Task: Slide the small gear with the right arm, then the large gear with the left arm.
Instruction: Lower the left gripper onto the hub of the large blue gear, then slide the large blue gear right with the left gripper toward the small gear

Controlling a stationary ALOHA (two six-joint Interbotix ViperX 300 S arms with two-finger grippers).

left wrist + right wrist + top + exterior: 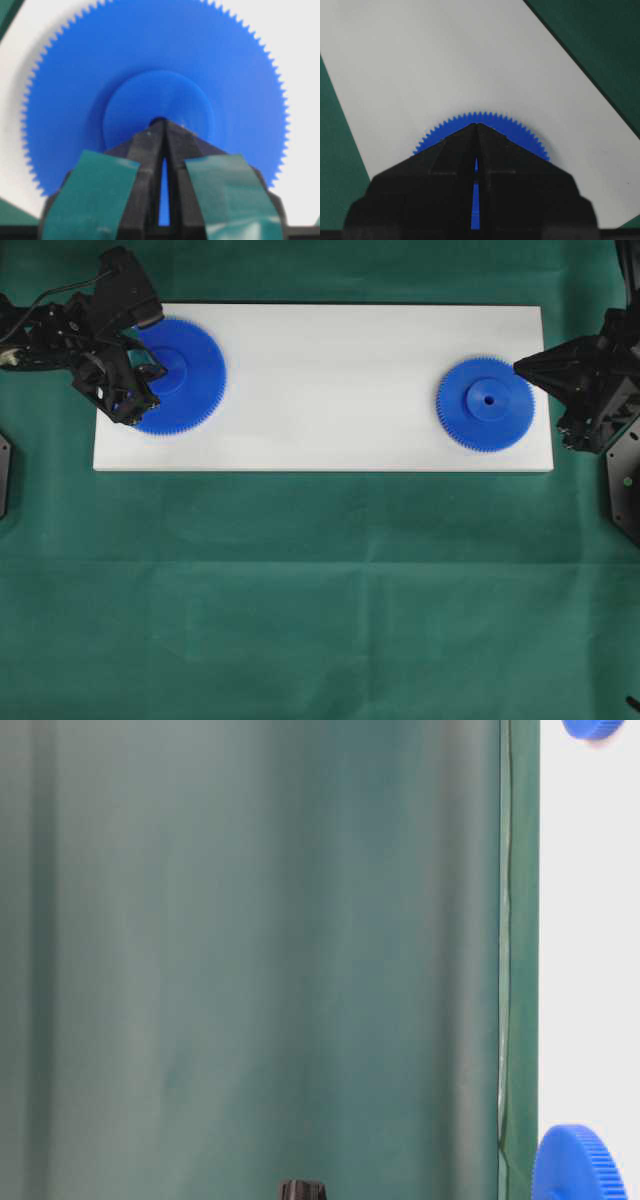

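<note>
Nearest to us, in the left wrist view, the left end effector [165,125] had its two pointed fingers pressed nearly together, only a thin slit between them. Its tips rested at the centre hole of the large gear [155,65], on the raised hub. Green tape wrapped both fingers.

In the right wrist view, the right end effector [476,125] was likewise narrowed to a slim gap, holding nothing. Its tip lay over the toothed rim of the small gear [520,132], which sat on the white board [445,60].

Farther off, from overhead, we saw the white board [320,390] lying lengthwise on the green-covered bench [320,590]. The large gear [195,365] sat at the board's 9 o'clock end, with the left arm [95,335] reaching over its hub. The small gear [486,403] sat at the 3 o'clock end, well apart from the large one. The right arm [590,380] reached over its rim at about 2 o'clock, tip [518,367] either touching the teeth or clear of them; we could not tell which.

In the table-level view, a blue gear [580,1165] rested on the board.
</note>
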